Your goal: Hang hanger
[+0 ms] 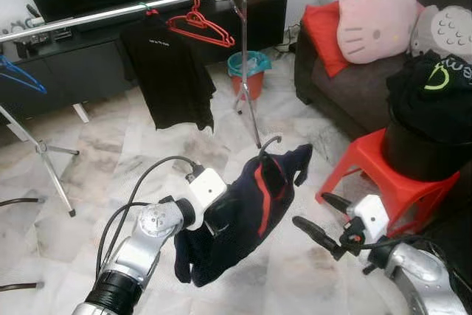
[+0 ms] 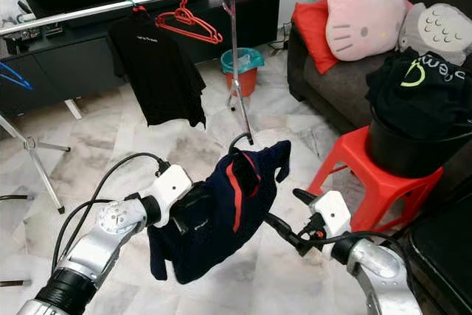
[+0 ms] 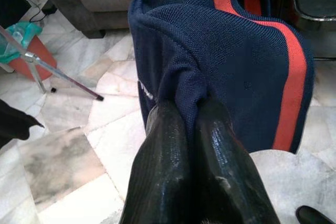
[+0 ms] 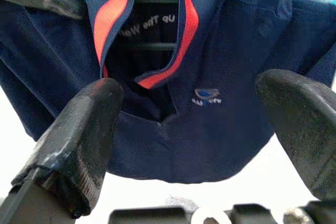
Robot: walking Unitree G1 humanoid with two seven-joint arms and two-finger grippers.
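Observation:
A navy shirt point(image 1: 243, 212) with a red stripe hangs on a black hanger whose hook point(image 1: 269, 142) sticks up above the collar. My left gripper point(image 3: 184, 106) is shut on a fold of the shirt's fabric and holds it up over the floor. My right gripper point(image 1: 308, 209) stands open just to the right of the shirt, and in its wrist view the collar and chest logo point(image 4: 206, 96) lie between its fingers point(image 4: 79, 140). Further off, a silver clothes rail point(image 1: 133, 11) carries a black T-shirt point(image 1: 169, 71) and an empty red hanger point(image 1: 199, 26).
The rail's upright and legs point(image 1: 249, 101) stand ahead of the shirt. A red stool point(image 1: 369, 175) with a black bucket of clothes point(image 1: 424, 116) is close on the right, beside a dark sofa point(image 1: 332, 79). A red-orange bin with a teal liner point(image 1: 248, 68) and a blue hanger point(image 1: 18, 75) are farther off.

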